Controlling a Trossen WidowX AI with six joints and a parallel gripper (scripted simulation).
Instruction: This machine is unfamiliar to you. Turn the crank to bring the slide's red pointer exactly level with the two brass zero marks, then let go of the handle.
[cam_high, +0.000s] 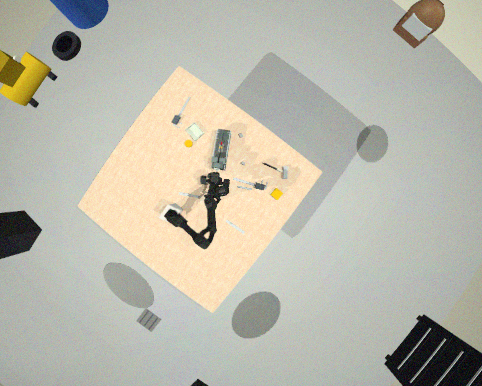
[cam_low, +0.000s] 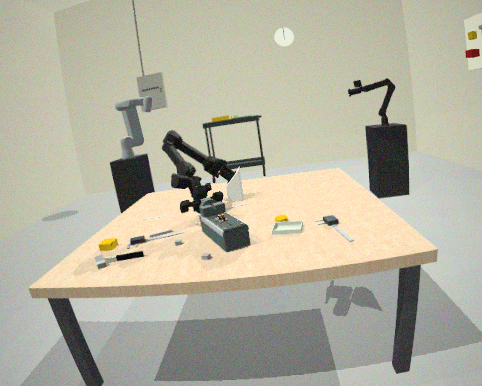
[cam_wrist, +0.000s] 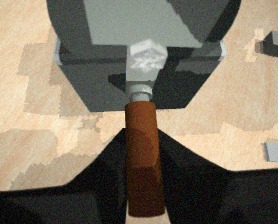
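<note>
The machine, a long dark grey-green housing (cam_high: 223, 136) (cam_low: 225, 235) (cam_wrist: 80, 80), stands on the table in front of the arm. Its red pointer (cam_high: 221, 143) (cam_low: 223, 217) shows on top, close to small brass marks; whether it is level with them is too small to tell. The wrist view shows the grey crank arm (cam_wrist: 142, 73) at the near end, with its brown handle (cam_wrist: 143, 150) pointing toward the camera. My gripper (cam_wrist: 138, 133) (cam_high: 214, 176) is shut on the handle, a black finger on each side. In the exterior view the handle is hidden.
A pale tray (cam_high: 194, 132) (cam_low: 287, 228) and a yellow puck (cam_high: 188, 143) (cam_low: 281, 218) lie beside the machine. Small grey blocks (cam_low: 178, 242), a hammer-like tool (cam_high: 285, 172) (cam_low: 130, 255) and a yellow block (cam_high: 276, 194) (cam_low: 108, 244) lie on its other side. A white panel (cam_low: 235, 189) stands by the arm's base.
</note>
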